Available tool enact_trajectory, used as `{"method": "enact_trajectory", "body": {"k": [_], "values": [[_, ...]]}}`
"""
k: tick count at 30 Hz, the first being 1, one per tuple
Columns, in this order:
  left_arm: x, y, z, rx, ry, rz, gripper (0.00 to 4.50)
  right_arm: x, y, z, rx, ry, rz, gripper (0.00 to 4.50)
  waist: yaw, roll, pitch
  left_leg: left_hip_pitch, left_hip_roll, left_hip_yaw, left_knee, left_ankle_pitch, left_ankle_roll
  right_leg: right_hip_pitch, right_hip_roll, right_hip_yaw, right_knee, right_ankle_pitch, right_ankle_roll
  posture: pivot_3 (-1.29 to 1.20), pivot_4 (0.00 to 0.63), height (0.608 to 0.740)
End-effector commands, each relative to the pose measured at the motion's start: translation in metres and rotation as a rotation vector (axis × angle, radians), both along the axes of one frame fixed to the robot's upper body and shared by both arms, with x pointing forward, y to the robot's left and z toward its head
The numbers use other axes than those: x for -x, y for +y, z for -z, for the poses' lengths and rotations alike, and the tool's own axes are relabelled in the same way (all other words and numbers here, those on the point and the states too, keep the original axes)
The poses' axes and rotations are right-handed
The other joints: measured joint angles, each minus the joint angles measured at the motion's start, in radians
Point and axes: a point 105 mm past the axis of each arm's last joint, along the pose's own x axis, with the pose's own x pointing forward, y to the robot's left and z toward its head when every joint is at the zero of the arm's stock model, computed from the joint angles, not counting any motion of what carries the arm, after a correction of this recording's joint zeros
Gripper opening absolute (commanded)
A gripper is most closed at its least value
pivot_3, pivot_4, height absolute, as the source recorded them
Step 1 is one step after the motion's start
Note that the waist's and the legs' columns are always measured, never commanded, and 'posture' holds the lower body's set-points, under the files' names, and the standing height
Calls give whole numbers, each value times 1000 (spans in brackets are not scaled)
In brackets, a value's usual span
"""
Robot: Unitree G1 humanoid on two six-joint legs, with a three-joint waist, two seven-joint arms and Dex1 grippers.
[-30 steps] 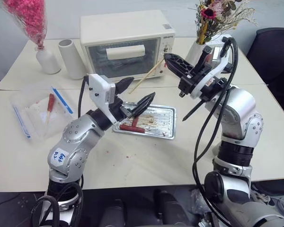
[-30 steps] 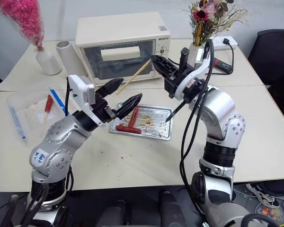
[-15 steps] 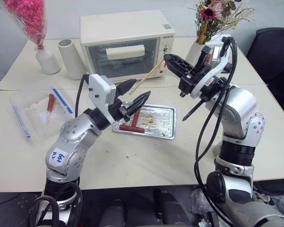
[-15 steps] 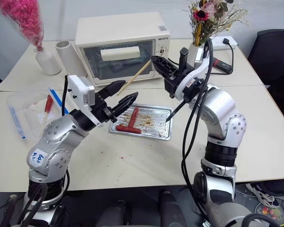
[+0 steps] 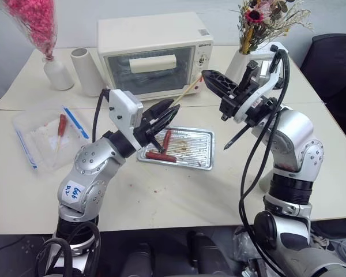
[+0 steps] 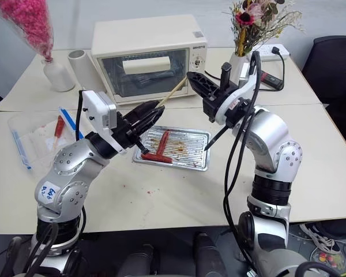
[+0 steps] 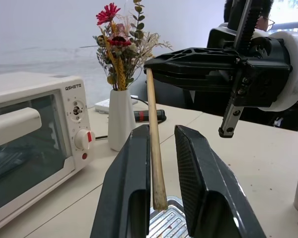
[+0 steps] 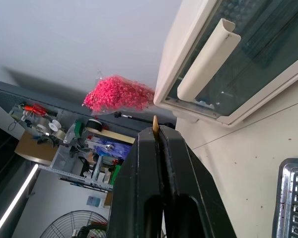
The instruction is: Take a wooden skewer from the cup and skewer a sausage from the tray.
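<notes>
White table [image 5: 179, 196], both grippers above the tray [image 5: 197, 157].
Right gripper [image 5: 210, 78] clamps the wooden skewer [image 5: 183, 95]; left gripper [image 5: 161, 115], fingers narrowly apart, encloses its free end.

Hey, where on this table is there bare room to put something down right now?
The near table edge in front of the tray is bare, apart from a few crumbs. So is the patch to the right of the tray, toward the chair. It is crowded at the back around the toaster oven, white cylinder and vases, and at the left by the plastic box.
</notes>
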Motion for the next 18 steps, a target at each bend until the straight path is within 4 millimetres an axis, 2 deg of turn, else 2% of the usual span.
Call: {"method": "enact_trajectory", "body": {"k": [1,11,12,14,18], "values": [[5,-3,-10,7,-54,12,845,9,-2,-12,-18,-62,-15,0,0,0,0,0,0,0,0,0,0,0,0,0,0,0,0,0,150,740],[2,0,-16,37,-78,-14,845,11,-2,-10,-20,-64,-17,0,1,0,0,0,0,0,0,0,0,0,0,0,0,0,0,0,150,740],[2,0,-17,45,-82,-19,486,11,-2,-9,-19,-62,-17,0,0,0,0,0,0,0,0,0,0,0,0,0,0,0,0,0,150,740],[1,1,-18,51,-85,-22,47,11,-3,-8,-20,-60,-15,0,0,0,0,0,0,0,0,0,0,0,0,0,0,0,0,0,150,740],[-1,2,-18,51,-89,-33,47,11,-4,-11,-34,-65,-9,0,0,0,0,0,0,0,0,0,0,0,0,0,0,0,0,0,150,740]]}}
